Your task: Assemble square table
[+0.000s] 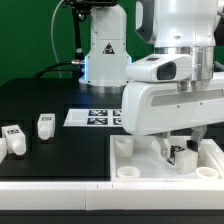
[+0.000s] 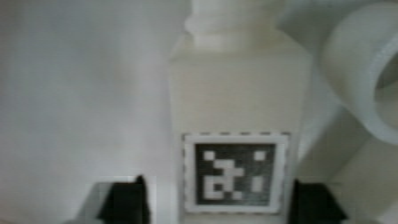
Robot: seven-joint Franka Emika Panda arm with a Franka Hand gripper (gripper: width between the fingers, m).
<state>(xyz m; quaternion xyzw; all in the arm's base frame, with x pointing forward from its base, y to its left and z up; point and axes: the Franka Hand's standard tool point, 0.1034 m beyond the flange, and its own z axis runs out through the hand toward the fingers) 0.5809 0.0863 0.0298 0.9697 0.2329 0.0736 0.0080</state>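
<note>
The white square table top [image 1: 125, 160] lies at the exterior view's lower right, with round corner holes in its raised rim. A white leg [image 1: 181, 155] with a black-and-white tag rests on it. My gripper [image 1: 178, 152] hangs straight over that leg, one finger on each side. In the wrist view the leg [image 2: 231, 100] runs away from the camera, its tag nearest me and its screw peg at the far end. My gripper [image 2: 226, 203] straddles it; the dark fingers [image 2: 121, 203] flank it, with a thin gap on one side. A round corner hole of the top [image 2: 365, 80] shows beside the leg.
Two more white legs [image 1: 14, 139] [image 1: 45, 125] lie on the black table at the exterior view's left. The marker board [image 1: 92, 117] lies flat behind the table top. The arm's white base [image 1: 105, 55] stands at the back.
</note>
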